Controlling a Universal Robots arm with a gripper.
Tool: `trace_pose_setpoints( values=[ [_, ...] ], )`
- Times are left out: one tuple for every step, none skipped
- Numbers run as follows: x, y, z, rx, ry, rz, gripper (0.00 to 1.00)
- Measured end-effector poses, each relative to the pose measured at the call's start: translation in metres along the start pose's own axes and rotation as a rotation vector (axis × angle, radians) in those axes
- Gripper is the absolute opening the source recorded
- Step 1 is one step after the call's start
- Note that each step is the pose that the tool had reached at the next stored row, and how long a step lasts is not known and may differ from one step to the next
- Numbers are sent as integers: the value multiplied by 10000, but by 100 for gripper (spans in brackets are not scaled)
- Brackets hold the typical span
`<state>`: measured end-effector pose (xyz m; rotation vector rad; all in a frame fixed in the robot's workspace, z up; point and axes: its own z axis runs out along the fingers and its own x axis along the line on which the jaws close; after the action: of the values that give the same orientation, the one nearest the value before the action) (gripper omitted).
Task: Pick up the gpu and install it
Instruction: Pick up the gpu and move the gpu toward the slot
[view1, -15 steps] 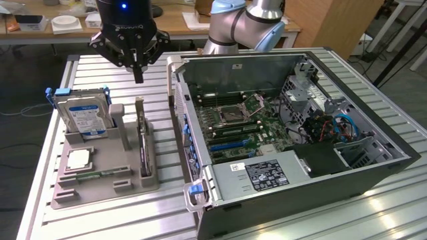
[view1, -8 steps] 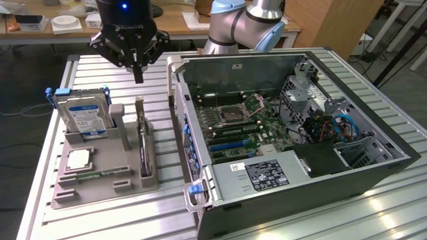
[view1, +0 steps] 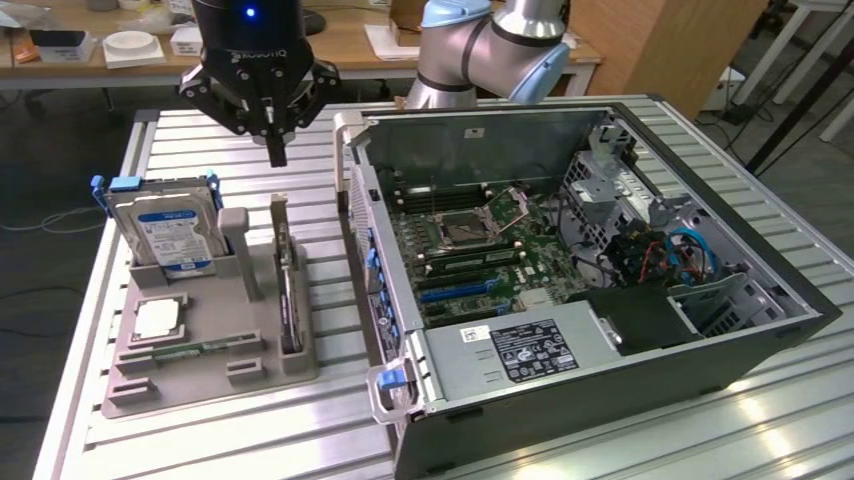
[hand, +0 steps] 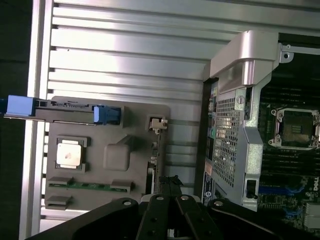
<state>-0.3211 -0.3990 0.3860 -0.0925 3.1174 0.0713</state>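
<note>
Open computer case (view1: 601, 400) sits beside the grey holder (view1: 200, 372) where the gpu (view1: 288, 295) stands on edge, shut empty jaws hovering above its far end.

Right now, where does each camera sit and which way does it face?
Exterior view: off the arm, high up, looking down at an angle on the table, the tray and the open case; the arm and its shut pincer hang over the table.
Wrist view: on the wrist, looking straight down on the tray and the case's corner; the pincer shows.
Shared: tray, case, pincer, hard drive, and the gpu standing in the tray.
</note>
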Motion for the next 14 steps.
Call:
trace_pose_setpoints(
  values=[
    [0,0,0,-1,2,-37,11],
    [0,0,0,-1,2,-48,11],
    [0,0,0,-1,2,-48,11],
    [0,0,0,-1,2,-49,11],
    [0,0,0,-1,2,-48,11],
    [0,0,2,-2,2,-45,11],
    [0,-1,7,-4,-2,-25,11],
    [1,-1,12,-2,-3,2,11],
    [1,-3,17,0,-2,30,11],
    [1,-5,24,0,-3,62,11],
    [1,-7,32,1,-4,87,11],
    [2,-11,40,1,-5,104,11],
    [2,-16,46,2,-5,116,11],
    [3,-22,54,4,-5,135,11]
  ],
)
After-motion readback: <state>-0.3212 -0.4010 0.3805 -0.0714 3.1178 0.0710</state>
